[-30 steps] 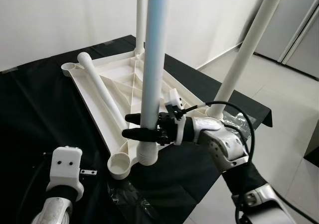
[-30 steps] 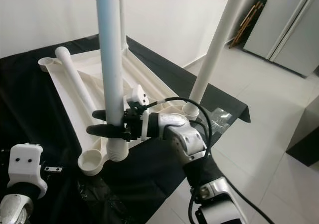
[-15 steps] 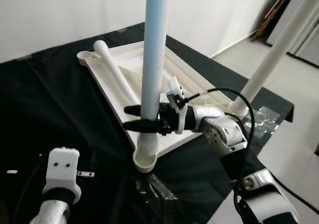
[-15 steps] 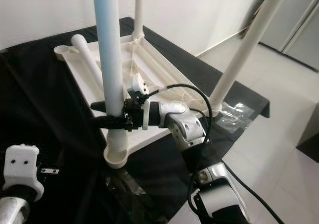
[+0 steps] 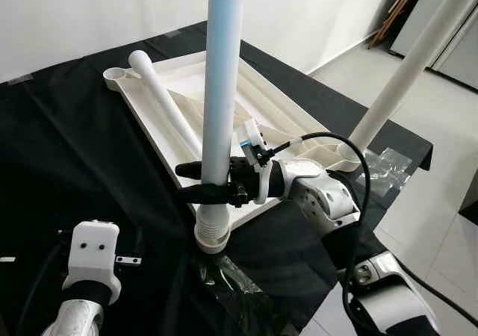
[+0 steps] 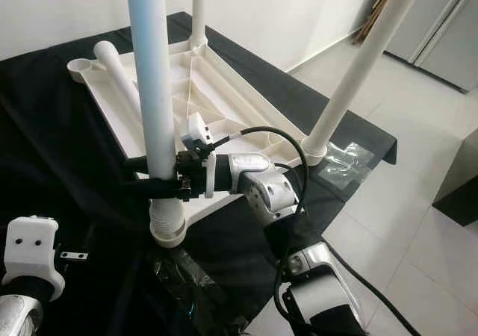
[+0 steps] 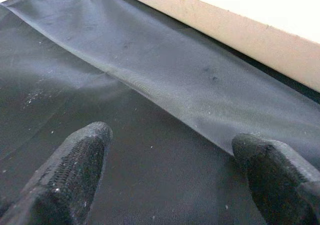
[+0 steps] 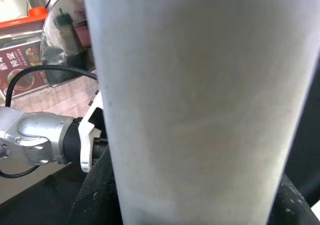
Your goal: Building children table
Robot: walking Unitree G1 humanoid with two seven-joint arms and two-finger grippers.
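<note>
Right gripper (image 5: 200, 182) clamped — left gripper (image 7: 170, 160) agape

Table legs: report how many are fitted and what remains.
Two legs stand upright in the right-hand corners of the upturned tabletop. In hand: the right gripper is shut on a third leg, its ribbed end sitting in the near corner socket. Left: the fourth leg lies loose on the tabletop; the left gripper rests open over the black cloth.

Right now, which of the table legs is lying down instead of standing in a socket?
The leg lying flat across the upturned tabletop, toward the far left corner. The other three stand upright, one of them gripped by the right tool.
</note>
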